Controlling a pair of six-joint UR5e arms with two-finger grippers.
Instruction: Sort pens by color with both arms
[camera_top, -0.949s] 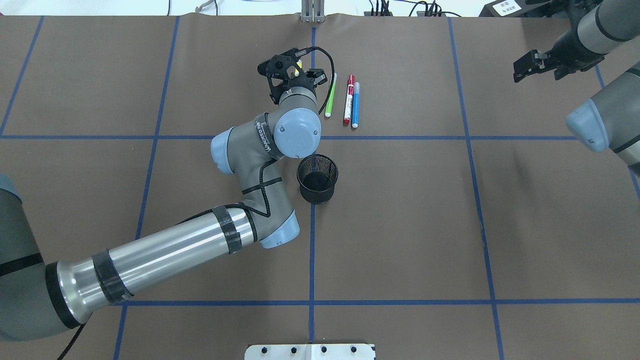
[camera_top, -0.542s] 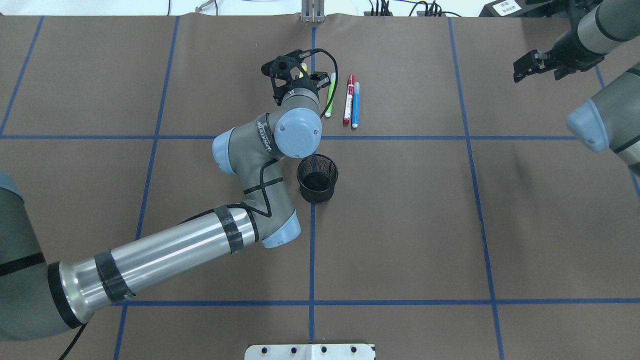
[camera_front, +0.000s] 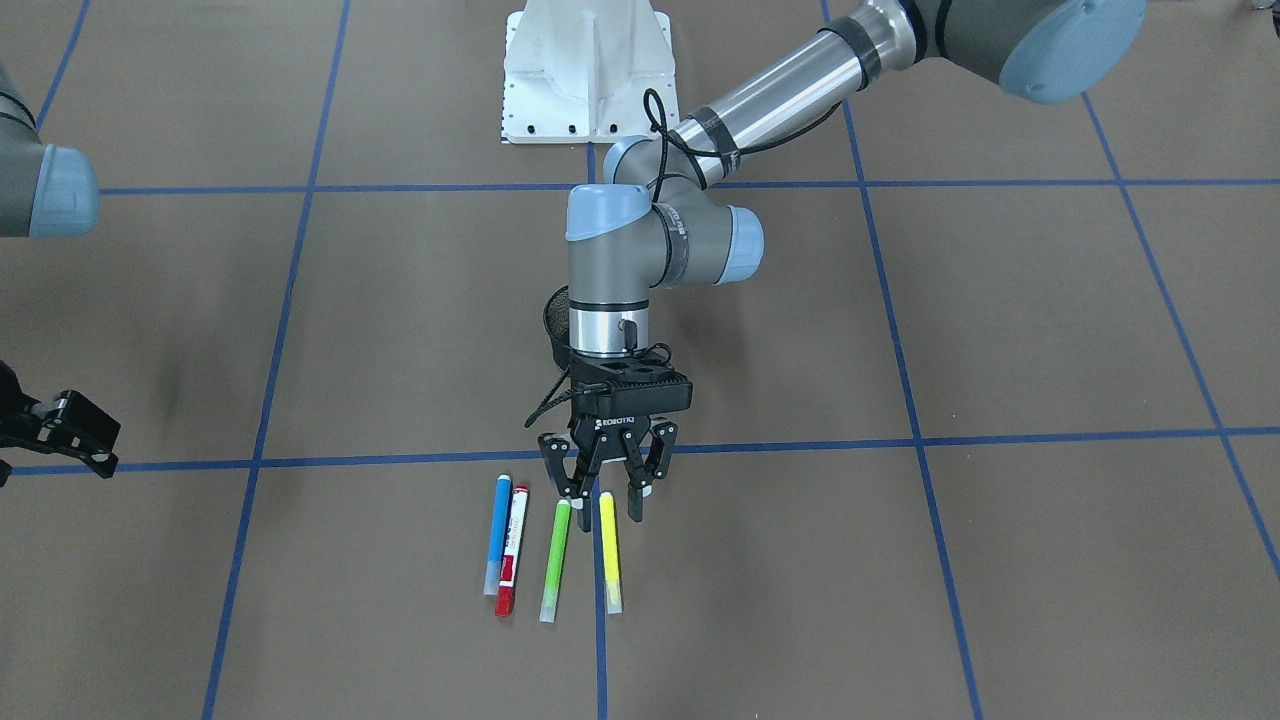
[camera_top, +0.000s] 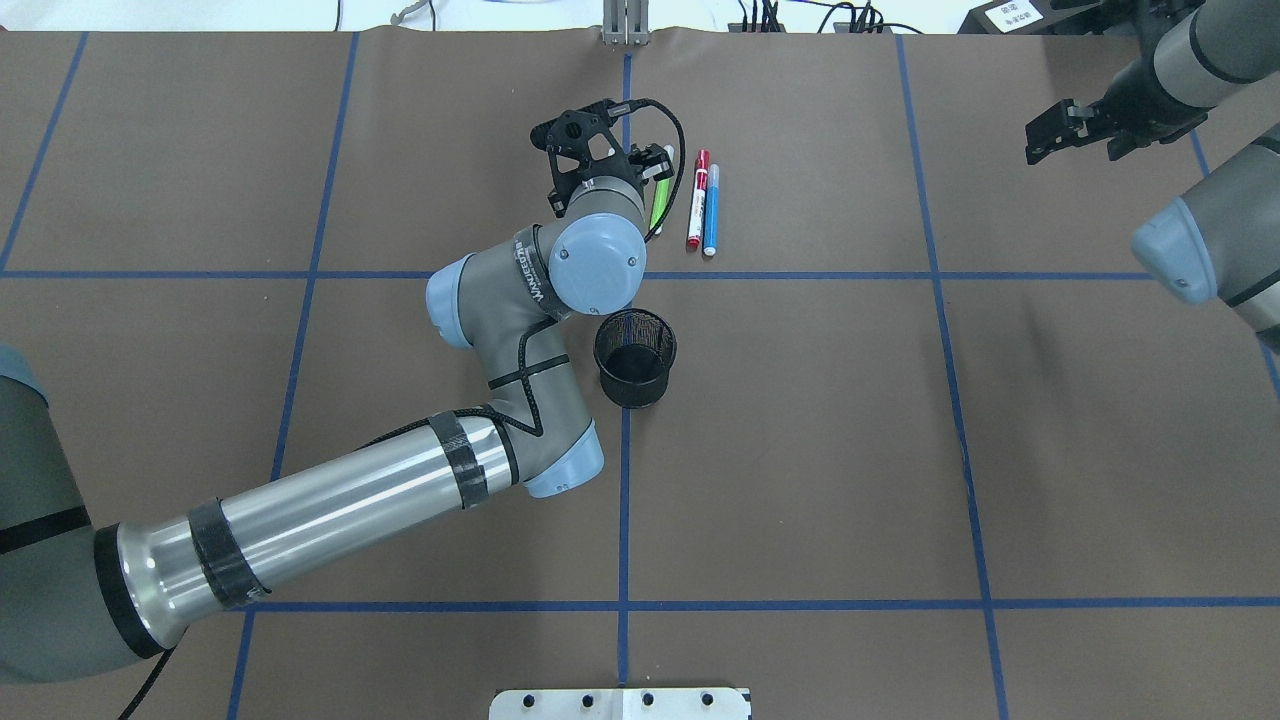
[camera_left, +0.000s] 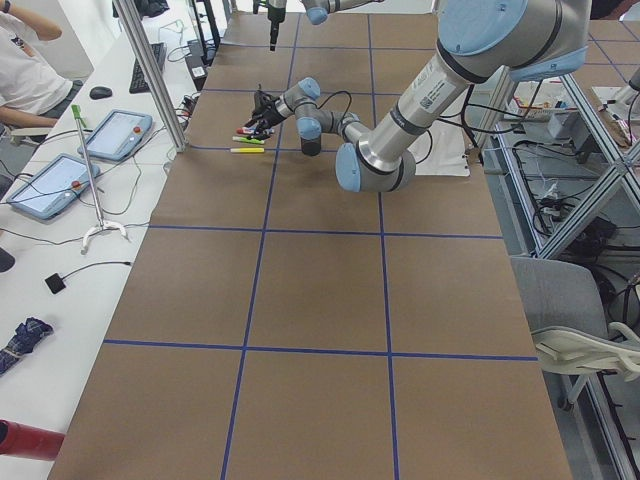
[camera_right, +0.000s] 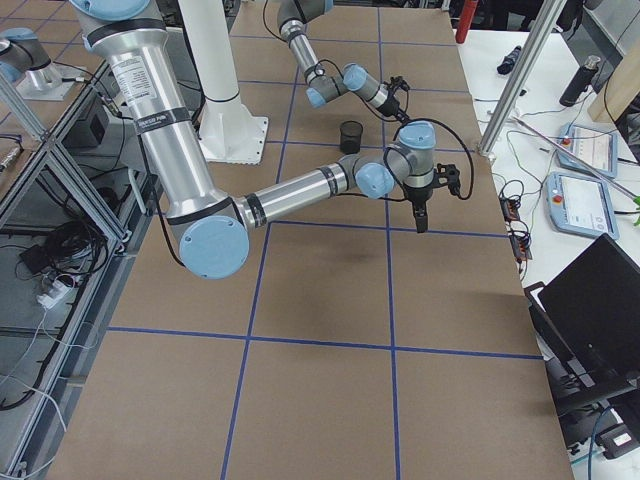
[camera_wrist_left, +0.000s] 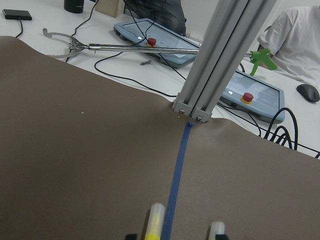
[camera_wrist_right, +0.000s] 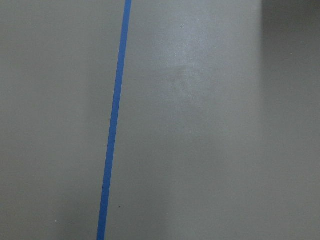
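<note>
Four pens lie side by side on the brown table: blue (camera_front: 497, 533), white-bodied with a red cap (camera_front: 512, 550), green (camera_front: 554, 560) and yellow (camera_front: 609, 552). My left gripper (camera_front: 607, 500) slants down toward the table's far edge, open, just over their near ends. Its fingers straddle the yellow pen's tip, and the green pen's tip sits just outside one finger. From overhead the green pen (camera_top: 658, 205), red pen (camera_top: 697, 200) and blue pen (camera_top: 711, 210) show, while the left wrist hides the yellow one. The left wrist view shows the yellow pen's end (camera_wrist_left: 156, 220) and the green pen's end (camera_wrist_left: 216, 230). My right gripper (camera_front: 95, 445) hovers open far off to the side.
A black mesh cup (camera_top: 634, 357) stands upright beside the left arm's elbow joint, on the robot's side of the pens. An aluminium post (camera_wrist_left: 220, 55) rises at the table's far edge, with tablets and cables beyond. A white pedestal base (camera_front: 588, 70) sits at the robot's side.
The left gripper has shifted a little toward the green pen and now covers the yellow pen from above. The right arm has not moved.
</note>
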